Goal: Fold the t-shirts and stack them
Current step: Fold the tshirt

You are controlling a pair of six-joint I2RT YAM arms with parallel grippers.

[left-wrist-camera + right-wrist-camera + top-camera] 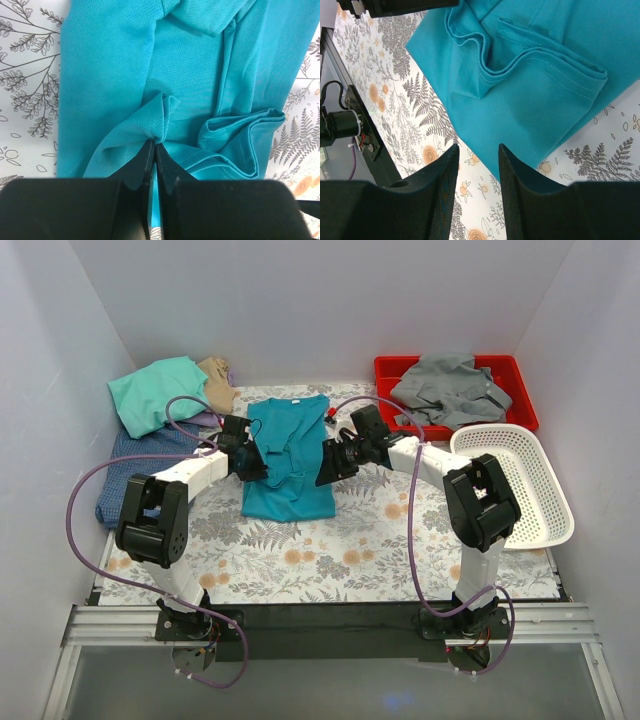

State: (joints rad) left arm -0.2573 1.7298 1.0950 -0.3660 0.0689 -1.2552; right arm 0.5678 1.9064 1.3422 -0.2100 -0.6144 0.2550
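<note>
From above, the teal t-shirt [285,455] is lying flat in the middle of the flowered table [300,560]. Its long axis is running from the near edge toward the far wall, with the collar pointing at the far wall and the hem toward the arms. The left gripper [246,462] is sitting on its left edge and the right gripper [330,462] is by its right edge. A mint shirt [155,392], a tan shirt [215,373] and a blue-checked shirt [140,465] are piling up at the far left. A grey shirt [450,388] is lying in the red tray [385,368] at the far right, beside the white basket [520,485].

In the left wrist view, the jaws are pressing together on a small bunched pinch of the teal cloth, and creases are fanning out from that pinch. The folded hem is lying just to the right.

In the right wrist view, the jaws are standing apart, gripping nothing, over the shirt's edge where it meets the table. Whether they are touching the cloth cannot be told.
</note>
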